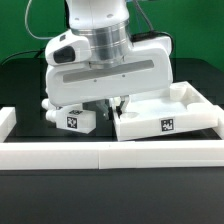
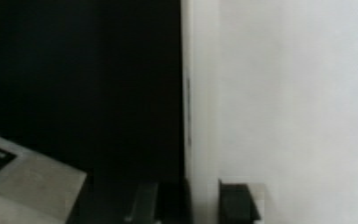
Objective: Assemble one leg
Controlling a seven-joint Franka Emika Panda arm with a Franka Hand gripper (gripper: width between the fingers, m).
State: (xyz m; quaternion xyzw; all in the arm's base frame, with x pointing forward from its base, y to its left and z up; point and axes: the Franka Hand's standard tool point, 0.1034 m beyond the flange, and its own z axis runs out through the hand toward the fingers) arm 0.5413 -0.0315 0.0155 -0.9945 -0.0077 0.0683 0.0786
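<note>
A white leg [image 1: 75,119] with a square tag lies on the black table, at the exterior view's left of the large white panel [image 1: 170,118]. My gripper [image 1: 116,106] hangs low over the panel's near-left rim, beside the leg. In the wrist view the gripper [image 2: 195,204] straddles the panel's edge [image 2: 282,100]. One dark finger [image 2: 149,205] is on the table side and the other is on the panel side. The white rim fills the narrow gap between them. The leg's tagged end [image 2: 25,180] shows in a corner of that view.
A long white barrier [image 1: 110,154] runs across the front of the table, with a side wall running back at the exterior view's left. A green backdrop stands behind. The arm's body hides the table's middle and back.
</note>
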